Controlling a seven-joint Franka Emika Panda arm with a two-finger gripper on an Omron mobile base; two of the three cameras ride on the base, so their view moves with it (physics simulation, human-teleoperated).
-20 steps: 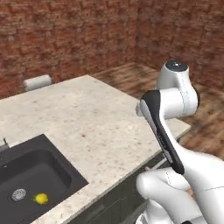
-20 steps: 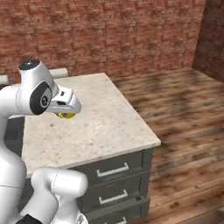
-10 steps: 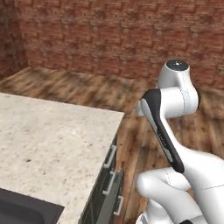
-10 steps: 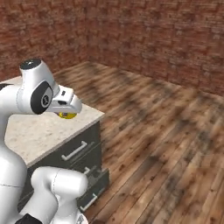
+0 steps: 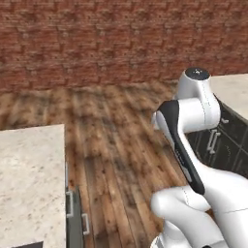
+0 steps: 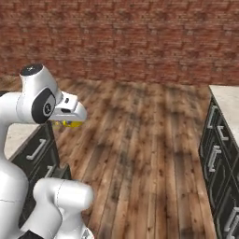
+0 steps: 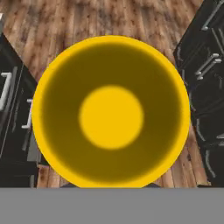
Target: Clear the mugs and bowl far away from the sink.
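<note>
The speckled worktop (image 5: 29, 184) stands at the left, with dark drawers (image 6: 35, 154) below its edge. The gripper (image 6: 70, 122) is closed on the yellow bowl (image 7: 111, 109), carried above the wooden floor (image 6: 140, 154). The bowl is round, bright yellow, with a darker inside wall.

No legible txt, labels, brands or nos. on anything.

One yellow bowl (image 7: 111, 113); two counters (image 5: 30, 184) (image 6: 228, 100); two dark drawer cabinets (image 6: 220, 158) (image 6: 35, 156).
</note>
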